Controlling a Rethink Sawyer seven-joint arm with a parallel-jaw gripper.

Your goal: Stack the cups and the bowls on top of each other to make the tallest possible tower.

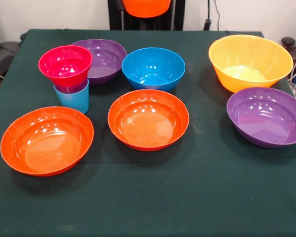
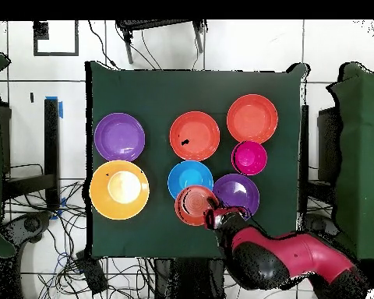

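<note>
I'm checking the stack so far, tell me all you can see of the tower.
The tower has three glossy plastic pieces: a light blue cup upright on the green cloth, a purple cup nested inside showing only a band, and a pink bowl upright on top. It stands straight, in front of a purple bowl.

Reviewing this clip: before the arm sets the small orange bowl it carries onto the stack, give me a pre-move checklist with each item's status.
1. Small orange bowl is off the table, up at the arm: ok. The overhead view shows it at the gripper.
2. Grip secure on the bowl: cannot tell, the fingers are hidden.
3. Tower stands upright: ok. The pink bowl sits on the purple cup, which is nested in the light blue cup.
4. Pink bowl's mouth is empty: ok.
5. Carried bowl is above the tower: not ok. In the overhead view it hangs near the blue bowl, away from the pink bowl.
6. Room around the tower: cannot tell; a purple bowl sits close behind it.
</note>
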